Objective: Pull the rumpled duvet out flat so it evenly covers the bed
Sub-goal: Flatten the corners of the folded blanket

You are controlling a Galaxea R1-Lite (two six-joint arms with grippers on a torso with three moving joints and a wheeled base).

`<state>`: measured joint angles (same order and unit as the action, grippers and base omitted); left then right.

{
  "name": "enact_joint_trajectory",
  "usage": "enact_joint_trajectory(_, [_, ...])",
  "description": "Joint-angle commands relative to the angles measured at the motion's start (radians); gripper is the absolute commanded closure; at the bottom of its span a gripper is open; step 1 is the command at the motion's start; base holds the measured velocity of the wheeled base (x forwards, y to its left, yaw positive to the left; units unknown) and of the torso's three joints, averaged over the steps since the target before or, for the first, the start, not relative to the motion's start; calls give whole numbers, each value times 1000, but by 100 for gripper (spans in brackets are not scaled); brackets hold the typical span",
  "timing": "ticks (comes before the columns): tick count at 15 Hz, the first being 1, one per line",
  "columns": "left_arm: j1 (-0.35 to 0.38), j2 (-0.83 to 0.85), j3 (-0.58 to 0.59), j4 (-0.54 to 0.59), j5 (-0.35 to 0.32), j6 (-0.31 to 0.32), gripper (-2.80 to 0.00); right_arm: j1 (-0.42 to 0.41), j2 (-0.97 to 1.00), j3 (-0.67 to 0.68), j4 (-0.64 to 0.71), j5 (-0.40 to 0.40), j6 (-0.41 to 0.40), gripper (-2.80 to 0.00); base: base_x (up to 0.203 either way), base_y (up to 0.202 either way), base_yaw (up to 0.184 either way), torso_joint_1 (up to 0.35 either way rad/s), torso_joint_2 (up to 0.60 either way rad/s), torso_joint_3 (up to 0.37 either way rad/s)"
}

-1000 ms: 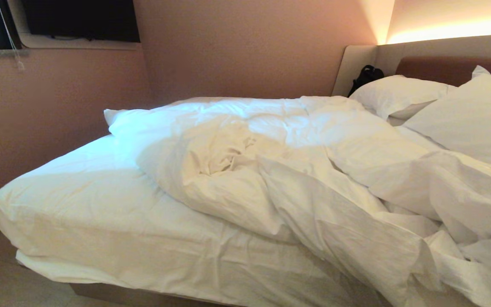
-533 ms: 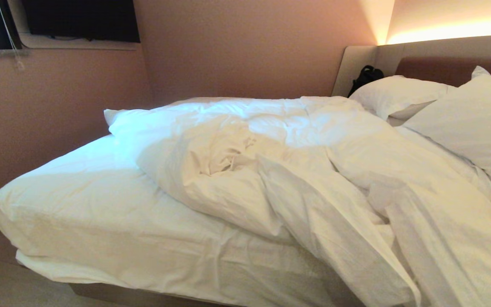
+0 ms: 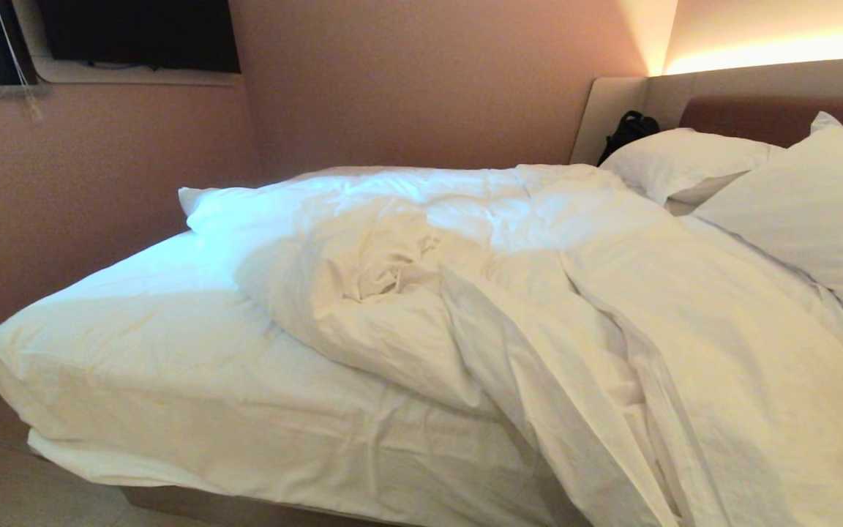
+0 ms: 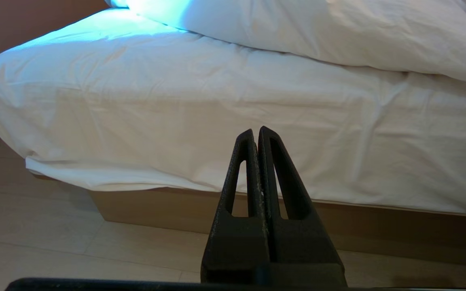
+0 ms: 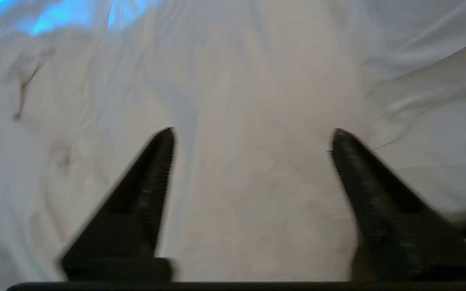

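Right hand [image 5: 253,139]: fingers spread wide, nothing between them, poised just above the duvet [image 3: 524,293]. Left hand [image 4: 256,135]: pressed together, empty, parked low beside the bed [image 3: 173,410]. The duvet lies bunched mid-bed, draping over the near right edge; foot end bare. We judge a re-grasp is in hand; next we need a firm pinch on an edge, then a pull toward the foot.

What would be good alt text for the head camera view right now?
A rumpled white duvet lies bunched across the middle and right of a low bed, leaving the fitted sheet bare on the left. Two white pillows rest against a padded headboard, beside a black bag. Neither gripper is in this view.
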<state>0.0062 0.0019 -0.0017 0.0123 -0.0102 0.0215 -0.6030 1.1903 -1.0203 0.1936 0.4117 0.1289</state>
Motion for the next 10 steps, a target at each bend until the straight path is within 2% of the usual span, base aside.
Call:
enact_joint_trajectory(1, [1,0,0,0,-1,0,0,71,74,-1,16,4,17,0,0,0,0,0,0,0])
enact_joint_trajectory(3, [1,0,0,0,0,0,0,133,82,2,20,4,18,0,0,0,0,0,0,0])
enact_joint_trajectory(5, [0,0,0,0,0,0,0,266,102,1,42,-3,20,0,0,0,0,0,0,0])
enact_joint_trajectory(7, [1,0,0,0,0,0,0,364,139,-1,76,-8,23,0,0,0,0,0,0,0])
enact_joint_trajectory(10, [1,0,0,0,-1,0,0,475,220,-3,98,-85,49,0,0,0,0,0,0,0])
